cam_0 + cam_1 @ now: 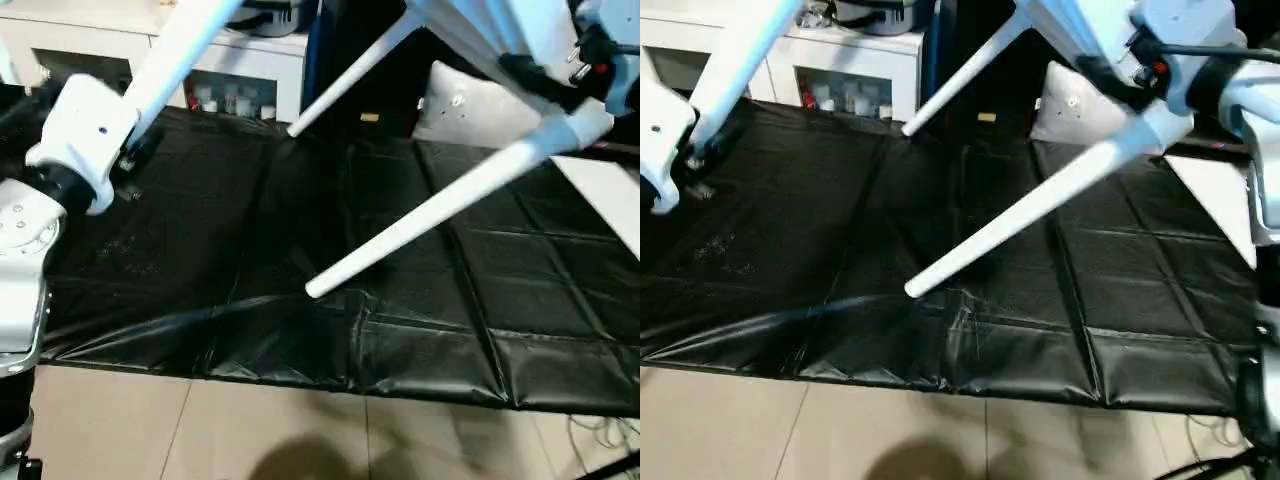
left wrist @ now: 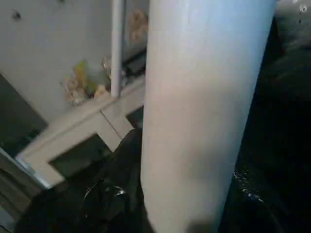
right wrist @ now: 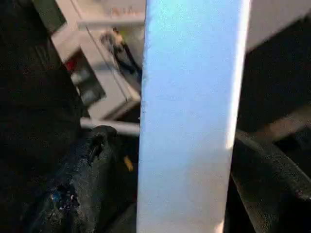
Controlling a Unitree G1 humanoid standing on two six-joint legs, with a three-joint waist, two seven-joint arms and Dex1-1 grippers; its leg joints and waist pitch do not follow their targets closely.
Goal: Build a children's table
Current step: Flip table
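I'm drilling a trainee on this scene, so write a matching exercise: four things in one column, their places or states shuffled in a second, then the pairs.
1. long white tapered plastic leg nearest the camera
2. grey-white pillow-like bag
3. black creased sheet
4. flat white board strip

A. lies at the sheet's right edge
B. slants down, tip over the sheet's middle
C. spread out under everything
D. sits at the sheet's far side

Pairs: 1-B, 2-D, 3-C, 4-A
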